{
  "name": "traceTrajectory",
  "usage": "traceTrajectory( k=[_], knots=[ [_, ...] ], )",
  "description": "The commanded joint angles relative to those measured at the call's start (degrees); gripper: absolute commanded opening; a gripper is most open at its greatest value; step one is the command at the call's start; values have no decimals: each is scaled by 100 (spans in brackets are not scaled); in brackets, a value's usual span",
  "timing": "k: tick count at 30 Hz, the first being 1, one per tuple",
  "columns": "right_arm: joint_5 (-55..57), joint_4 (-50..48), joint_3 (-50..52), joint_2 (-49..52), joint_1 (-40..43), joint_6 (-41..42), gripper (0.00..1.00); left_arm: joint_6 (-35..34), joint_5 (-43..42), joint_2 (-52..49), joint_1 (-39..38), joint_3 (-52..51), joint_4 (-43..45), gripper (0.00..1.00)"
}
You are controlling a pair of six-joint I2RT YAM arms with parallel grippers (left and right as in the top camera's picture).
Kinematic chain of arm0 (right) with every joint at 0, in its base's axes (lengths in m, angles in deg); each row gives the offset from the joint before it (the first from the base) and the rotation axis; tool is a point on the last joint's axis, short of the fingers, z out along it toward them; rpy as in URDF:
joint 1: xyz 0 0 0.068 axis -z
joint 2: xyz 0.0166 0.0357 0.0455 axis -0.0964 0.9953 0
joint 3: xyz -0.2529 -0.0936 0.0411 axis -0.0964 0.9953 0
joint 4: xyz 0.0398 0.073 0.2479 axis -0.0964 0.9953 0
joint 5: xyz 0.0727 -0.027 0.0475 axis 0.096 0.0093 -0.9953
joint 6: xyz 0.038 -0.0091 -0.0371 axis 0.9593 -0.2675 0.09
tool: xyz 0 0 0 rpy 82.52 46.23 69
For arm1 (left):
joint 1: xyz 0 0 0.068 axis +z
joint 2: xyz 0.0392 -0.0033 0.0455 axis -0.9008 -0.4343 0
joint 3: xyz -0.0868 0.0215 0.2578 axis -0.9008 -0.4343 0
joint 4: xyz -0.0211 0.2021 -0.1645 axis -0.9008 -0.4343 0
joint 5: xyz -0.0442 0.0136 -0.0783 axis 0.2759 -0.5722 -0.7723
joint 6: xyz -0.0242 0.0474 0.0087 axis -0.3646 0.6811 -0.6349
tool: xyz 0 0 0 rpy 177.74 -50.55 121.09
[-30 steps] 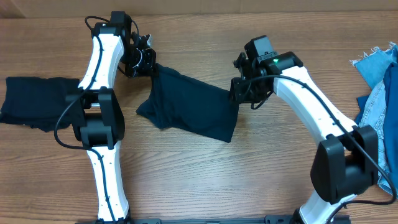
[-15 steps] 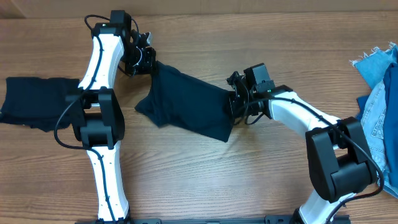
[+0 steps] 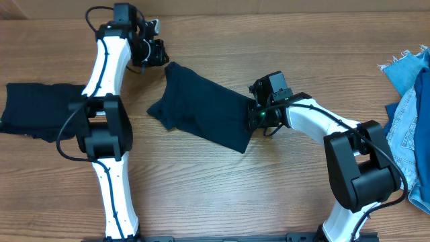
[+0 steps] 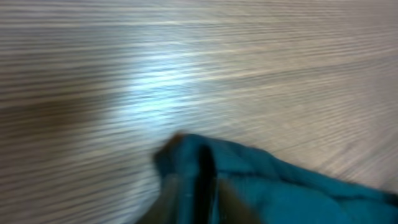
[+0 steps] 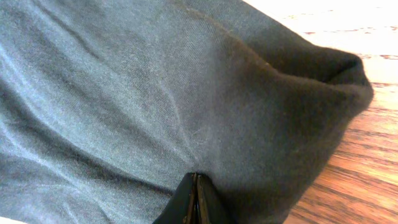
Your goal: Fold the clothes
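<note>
Overhead, mid-table: navy garment (image 3: 201, 111) spread rumpled; right gripper (image 3: 255, 115) at its right edge, left gripper (image 3: 156, 52) beside its far-left corner. Left wrist: blurred, pincer state cannot be told. Right wrist: fingers (image 5: 184, 198) pressed together on garment; shallow pinch could slip when pulled.

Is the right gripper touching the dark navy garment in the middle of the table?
Touching. The right wrist view shows the right gripper closed, its tips pinching the navy garment, with creases spreading from the pinch.
</note>
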Motion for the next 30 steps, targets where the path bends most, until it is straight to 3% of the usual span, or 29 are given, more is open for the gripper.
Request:
traceTrajectory(
  k=[1,3,6,10,13,19,22,24,27,28,30],
  knots=[
    [1117,317,269,367,70,48,5,9,433,61,391,138,-125,38],
    [1314,407,269,367,70,46,5,17,299,61,555,297,-640,36],
    [1375,380,249,367,118,50,5,358,-352,63,590,918,-2140,27],
    [1392,358,227,367,702,114,6,723,-426,61,-22,1078,-3296,25],
    [1346,369,162,367,1169,15,6,684,267,61,-754,914,-3486,24],
    [1375,407,-37,367,1228,-177,6,343,804,59,-1484,699,-3576,28],
    [1373,525,-87,367,1226,-175,6,114,984,85,-1569,538,-3856,12],
    [1373,605,-87,367,1228,-175,6,90,999,426,-1569,538,-4017,15],
    [1373,588,-87,367,1228,-175,6,-284,2277,1342,-1622,481,-4345,24],
    [1370,610,-87,367,1228,-173,6,-413,2308,1956,-1633,-26,-4122,32],
    [1373,608,-87,367,1228,-175,6,-507,1777,2234,-1635,-1069,-3309,37]
  ],
)
